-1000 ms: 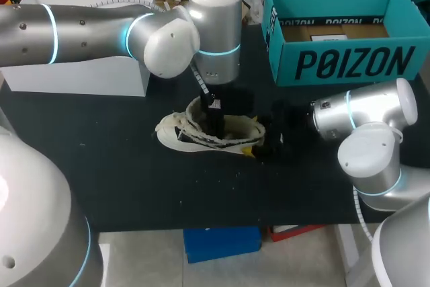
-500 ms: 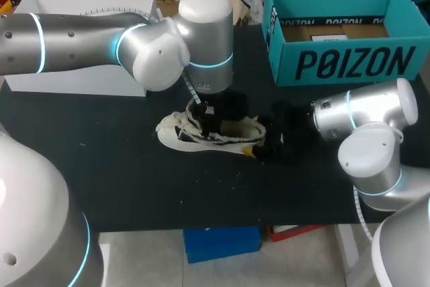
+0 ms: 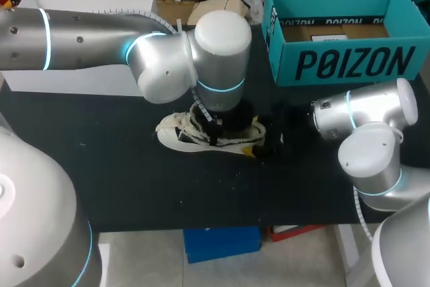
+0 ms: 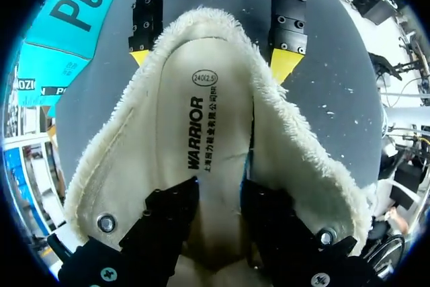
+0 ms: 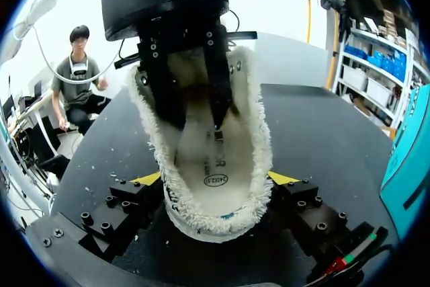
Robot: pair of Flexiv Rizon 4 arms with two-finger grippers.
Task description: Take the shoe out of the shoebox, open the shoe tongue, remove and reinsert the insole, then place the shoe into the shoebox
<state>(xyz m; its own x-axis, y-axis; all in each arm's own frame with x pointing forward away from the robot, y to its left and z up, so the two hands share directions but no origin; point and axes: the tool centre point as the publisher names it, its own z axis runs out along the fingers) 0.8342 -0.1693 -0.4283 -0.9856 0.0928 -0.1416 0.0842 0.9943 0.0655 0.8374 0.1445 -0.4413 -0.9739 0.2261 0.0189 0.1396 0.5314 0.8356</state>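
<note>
The black table [image 3: 121, 186] carries everything, and the shoe [image 3: 178, 138] stands upright near the table's middle. My left arm [image 3: 87, 38] reaches over the shoe from the left side. Its thick wrist covers the middle of the shoe in the head view, so only the pale toe end, a strip of sole and the heel rim show there. My right arm [image 3: 363, 122] comes to the shoe's other end, where its tool is only a dark mass. The teal shoebox [image 3: 349, 65] stands open, well apart from the shoe, behind the right arm. A white box [image 3: 80, 80] stands behind the shoe, largely hidden by the left arm. The right gripper [image 5: 215, 179] is clamped across the fleecy heel end of the shoe, with a yellow tip pressed to each side. The left gripper [image 4: 220, 189] reaches down into the shoe's mouth with its fingers [image 4: 168, 216] a little apart. They rest over the insole [image 4: 201, 146] with nothing seen pinched between them, and their black tips are in sight. The insole lies flat inside the shoe, its front part hidden under that gripper.
</note>
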